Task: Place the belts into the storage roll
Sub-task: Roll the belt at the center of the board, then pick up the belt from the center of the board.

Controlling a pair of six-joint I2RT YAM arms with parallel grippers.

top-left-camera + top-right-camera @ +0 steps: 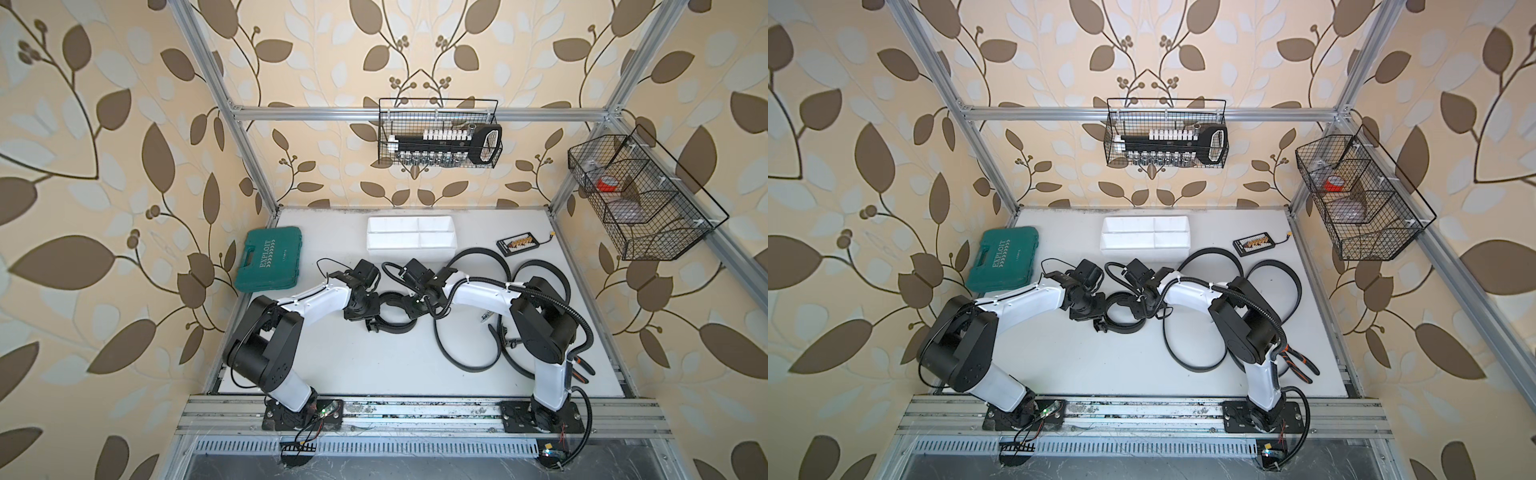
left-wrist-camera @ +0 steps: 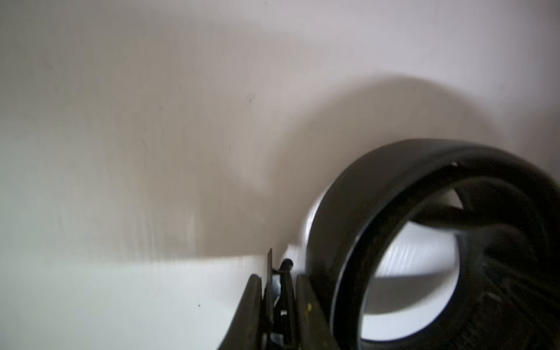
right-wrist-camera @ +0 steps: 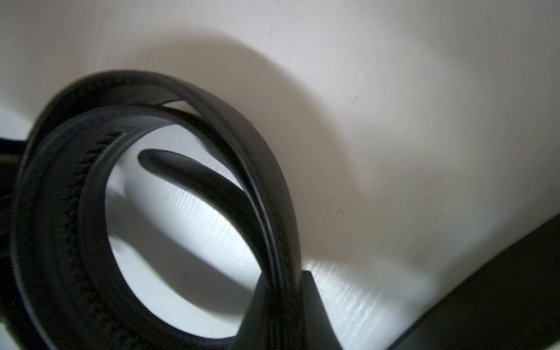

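**Presently catalogued: one coiled belt, held by two pincers, short of the storage roll**

Item. A coiled belt (image 1: 399, 329) (image 1: 1125, 331) is laid flat on the worktop (image 1: 332, 365), its ring open upward. It is placed on the robot's side of the storage roll (image 1: 409, 252), apart from it and roughly level with its middle.

Holds. The left pincer (image 2: 278, 281) is closed almost fully on a thin metal part, judged to be the buckle end just outside the coil (image 2: 333, 212). The right pincer (image 3: 283, 297) is closed across the stacked turns of the coil wall (image 3: 60, 242), one jaw being set inside the ring and one outside.

Destination. The storage roll (image 1: 1144, 249) is laid with its long axis crosswise to the robot. Four compartments are seen, and no belt is seen in any of them.

Deciding relation. The storage roll is found straight beyond the coil, away from both arm bases. Neither pincer is placed markedly nearer to it, so a joint carry away from the bases is judged to be called for. The ring is judged likely to spring open if one hold is lost.

Remainder. Two loose belts (image 1: 482, 253) (image 1: 457, 357) are spread uncoiled nearer the robot than the storage roll, off its right end. A green case (image 1: 270, 257) is set off its left end.
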